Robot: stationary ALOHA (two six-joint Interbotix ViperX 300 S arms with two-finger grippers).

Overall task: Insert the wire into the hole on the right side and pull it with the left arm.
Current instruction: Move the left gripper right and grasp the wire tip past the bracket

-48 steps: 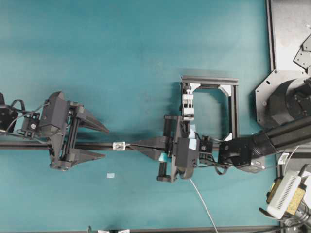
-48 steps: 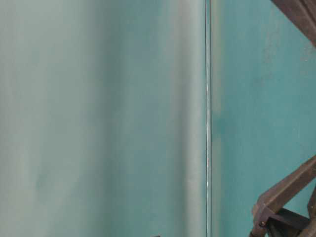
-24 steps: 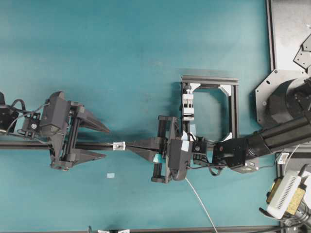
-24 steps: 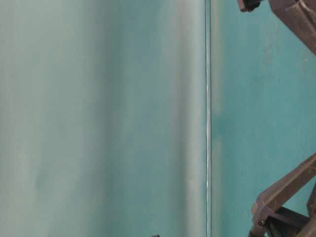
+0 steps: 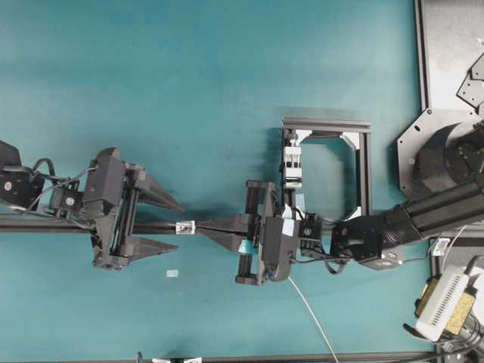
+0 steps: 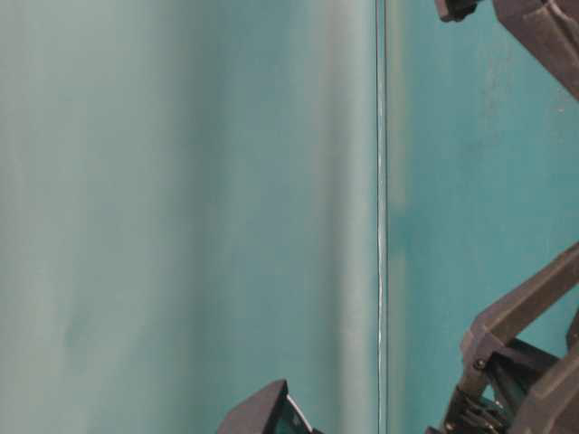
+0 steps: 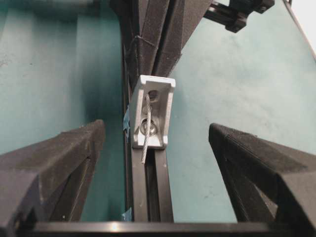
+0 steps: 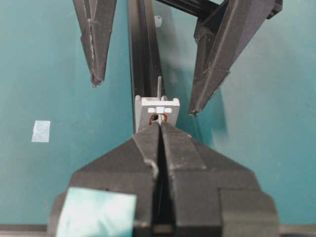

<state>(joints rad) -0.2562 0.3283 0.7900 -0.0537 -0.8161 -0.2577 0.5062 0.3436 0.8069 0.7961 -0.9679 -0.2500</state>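
Note:
The small silver bracket [image 5: 184,226] sits on the black rail [image 5: 45,225]. In the left wrist view the thin grey wire [image 7: 146,133] comes out of the bracket's hole [image 7: 152,96] and its end hangs over the rail. My right gripper [image 8: 160,124] is shut on the wire, its tips right against the bracket [image 8: 157,106]. The rest of the wire [image 5: 310,310] trails off toward the lower right. My left gripper [image 7: 156,127] is open, with one finger [image 7: 59,163] on each side of the bracket and touching nothing.
A white clamp block in a black frame [image 5: 325,162] stands behind the right arm. A small pale tape patch [image 5: 172,273] lies on the teal mat below the rail. The table-level view is blurred and shows mostly teal surface, with arm parts [image 6: 516,362] at the edges.
My left arm has moved right along the rail, so its open fingers now flank the bracket. The right gripper slid left earlier and has since held still, shut on the wire.

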